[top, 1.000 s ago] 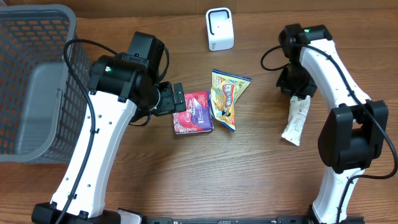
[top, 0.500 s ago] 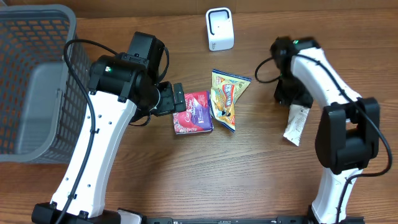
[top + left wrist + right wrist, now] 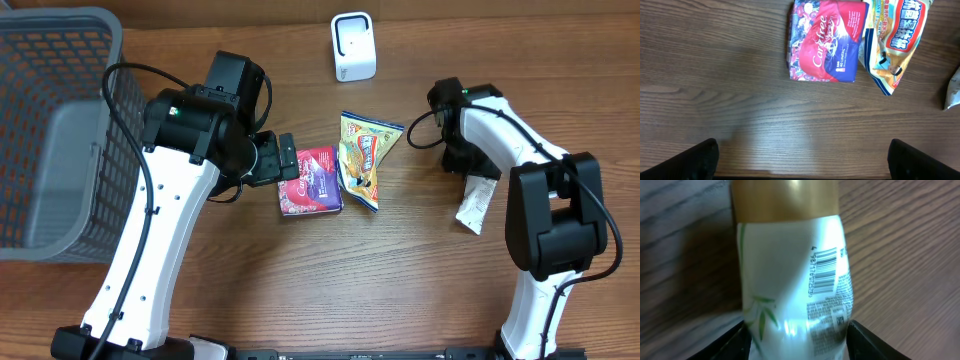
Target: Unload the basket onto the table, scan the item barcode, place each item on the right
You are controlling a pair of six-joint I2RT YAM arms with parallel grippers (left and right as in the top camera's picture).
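Observation:
A white tube (image 3: 790,280) with a gold cap lies on the wooden table, its barcode (image 3: 822,270) facing the right wrist camera. My right gripper (image 3: 797,340) is open, one finger on each side of the tube's lower end and close against it. From overhead the tube (image 3: 475,200) lies at the right, just below the right gripper (image 3: 468,160). The white scanner (image 3: 353,47) stands at the back centre. My left gripper (image 3: 290,160) is open beside a red pack (image 3: 310,180), with bare wood between the fingers (image 3: 700,160).
A yellow snack bag (image 3: 365,160) lies right of the red pack (image 3: 825,40). A grey mesh basket (image 3: 60,130) fills the left side. The left arm reaches across the middle left of the table.
The right gripper has opened wider and its arm has shifted left, while the tube has stayed lying in almost the same spot. The left arm has not moved.

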